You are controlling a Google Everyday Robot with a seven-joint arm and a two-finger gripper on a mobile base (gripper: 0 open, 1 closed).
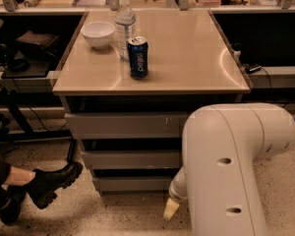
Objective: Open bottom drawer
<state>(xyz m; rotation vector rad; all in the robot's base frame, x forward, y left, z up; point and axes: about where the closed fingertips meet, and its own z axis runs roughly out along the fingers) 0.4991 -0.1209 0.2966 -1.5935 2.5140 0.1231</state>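
Observation:
The bottom drawer [132,183] is the lowest and shortest of three handleless grey fronts under the tan table top [187,58]. It looks closed, its front in line with the cabinet. The middle drawer front [130,159] and the wider, scratched top front [123,126] are closed above it. My gripper [170,209] hangs low near the floor, in front of the bottom drawer's right part, apart from it. My big white arm link [231,166] hides the drawers' right ends.
A white bowl [98,33], a water bottle [124,23] and a blue can [137,57] stand on the table top. A person's black boot [51,181] rests on the floor left of the cabinet. Dark desks flank both sides.

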